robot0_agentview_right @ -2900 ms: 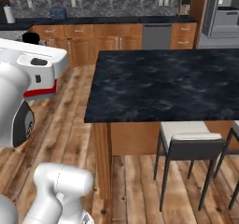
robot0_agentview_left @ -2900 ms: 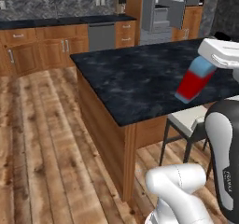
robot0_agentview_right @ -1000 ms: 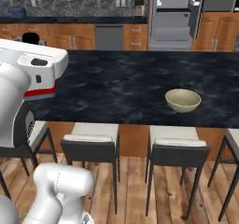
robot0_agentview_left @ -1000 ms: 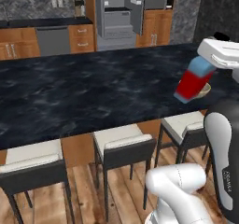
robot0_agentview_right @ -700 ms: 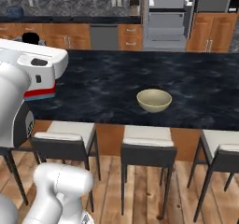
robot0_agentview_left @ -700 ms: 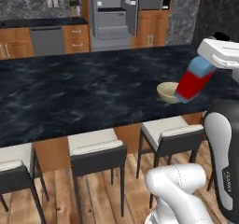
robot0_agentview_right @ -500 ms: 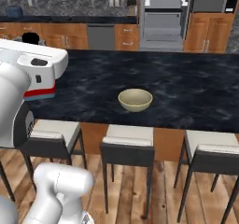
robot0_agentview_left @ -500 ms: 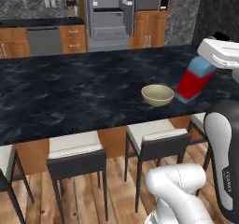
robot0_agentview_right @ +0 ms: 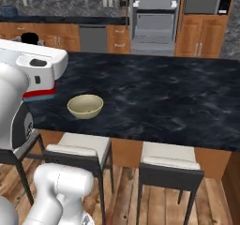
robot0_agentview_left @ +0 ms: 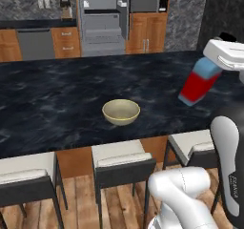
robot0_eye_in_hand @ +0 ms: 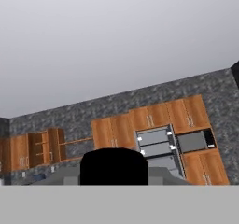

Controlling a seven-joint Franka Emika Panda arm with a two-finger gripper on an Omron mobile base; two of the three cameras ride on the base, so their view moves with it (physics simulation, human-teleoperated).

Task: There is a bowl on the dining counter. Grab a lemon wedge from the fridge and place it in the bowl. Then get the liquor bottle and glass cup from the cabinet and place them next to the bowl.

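The gripper (robot0_agentview_left: 213, 67) is closed on the liquor bottle (robot0_agentview_left: 195, 87), a red bottle with a pale blue top. It grips the bottle by the top end, and the bottle hangs up in the air. The bottle is tilted: its top points up into the hand and its bottom points down and away from the hand.

The bowl (robot0_agentview_left: 121, 111) sits on the dining counter (robot0_agentview_left: 57, 99), near the edge closest to the robot, above 1 stool (robot0_agentview_right: 84, 149). From the hand, the bowl is out in front and lower down, well apart from the bottle. I cannot tell if anything lies inside the bowl.

There is just 1 arm, so it does all the work. I think the next move is to reach forward and down, and turn the bottle so its bottom faces the black top. Then it can stand just beside the bowl, not touching it. If the bottle stays tilted when it is let go, it could tip over.
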